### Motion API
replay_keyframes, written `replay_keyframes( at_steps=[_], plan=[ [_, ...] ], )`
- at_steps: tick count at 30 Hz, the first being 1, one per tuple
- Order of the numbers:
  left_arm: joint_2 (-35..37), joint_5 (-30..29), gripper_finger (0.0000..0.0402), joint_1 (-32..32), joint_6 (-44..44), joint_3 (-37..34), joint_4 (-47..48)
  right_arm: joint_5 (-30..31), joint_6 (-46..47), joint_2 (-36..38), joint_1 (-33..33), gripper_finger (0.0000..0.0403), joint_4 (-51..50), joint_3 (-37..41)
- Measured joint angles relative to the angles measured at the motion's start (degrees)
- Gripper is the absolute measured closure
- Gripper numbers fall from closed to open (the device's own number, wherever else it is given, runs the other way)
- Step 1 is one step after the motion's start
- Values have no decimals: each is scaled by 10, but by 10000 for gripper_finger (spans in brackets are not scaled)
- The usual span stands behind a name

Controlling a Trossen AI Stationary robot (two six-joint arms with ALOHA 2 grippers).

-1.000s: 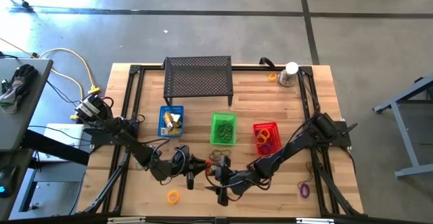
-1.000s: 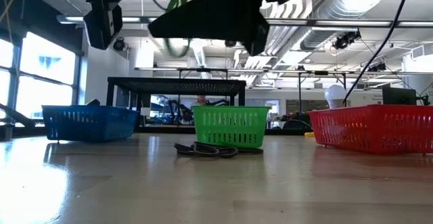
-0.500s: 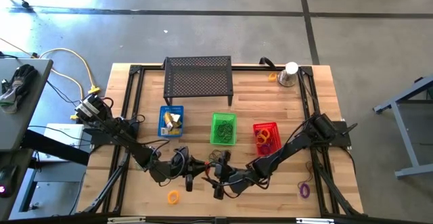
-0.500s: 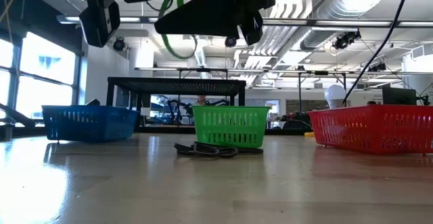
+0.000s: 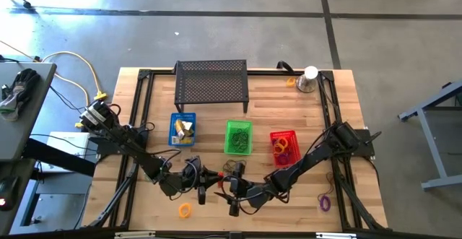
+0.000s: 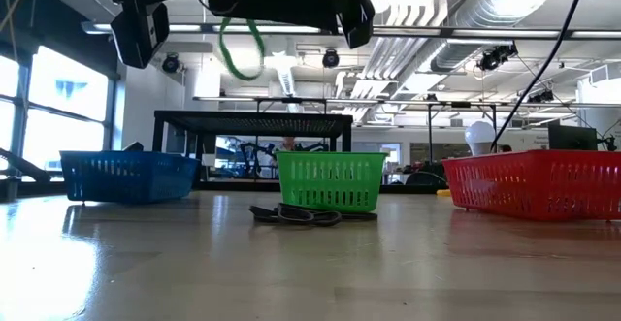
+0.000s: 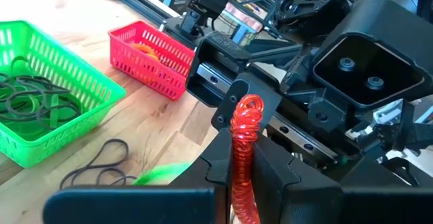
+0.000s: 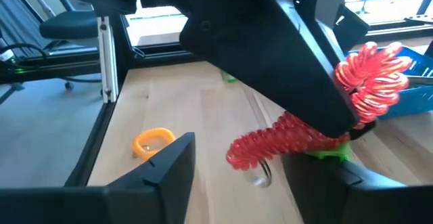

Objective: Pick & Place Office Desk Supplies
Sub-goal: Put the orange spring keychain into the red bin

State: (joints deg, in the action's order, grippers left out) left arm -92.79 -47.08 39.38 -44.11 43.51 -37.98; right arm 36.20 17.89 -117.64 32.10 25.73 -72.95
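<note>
My two grippers meet above the table's near middle: left gripper [image 5: 208,185], right gripper [image 5: 230,189]. My left gripper [image 7: 243,146] is shut on a red-orange coiled loop [image 7: 242,166]. My right gripper [image 8: 237,153] is open, with its fingers on either side of the coil's free end [image 8: 245,151]; I cannot tell whether they touch it. A green loop [image 6: 233,54] hangs below the grippers, and where it is attached is hidden. Dark loops [image 6: 296,214] lie flat on the table in front of the green basket [image 6: 330,180]. My left gripper pinches the red-orange coiled loop between its two fingers, on the stretch of coil [image 7: 241,183] behind its bunched end [image 7: 250,107]. The coil is lifted clear of the table and sticks out past the fingertips toward my right gripper.
Blue basket [image 5: 182,129] holds yellow blocks, green basket [image 5: 238,137] dark loops, red basket [image 5: 283,145] orange loops. A black mesh shelf [image 5: 211,81] and a silver cup with a white ball [image 5: 309,79] stand at the far edge. An orange loop [image 5: 185,210] and a purple loop [image 5: 325,203] lie near the near edge.
My right gripper has risen a little and shifted slightly toward the table's far side. The green loop under the grippers still hangs in view. The loops on the table have stayed put.
</note>
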Motion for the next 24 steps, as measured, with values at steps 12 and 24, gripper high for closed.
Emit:
replay_keyframes(
  at_steps=[12,24],
  plan=[
    [0,-3,376,0,3,0,2,23,34,1,-7,283,-1,0],
    [-17,-11,376,8,-5,-2,1,22,50,2,-8,376,-18,0]
  ],
)
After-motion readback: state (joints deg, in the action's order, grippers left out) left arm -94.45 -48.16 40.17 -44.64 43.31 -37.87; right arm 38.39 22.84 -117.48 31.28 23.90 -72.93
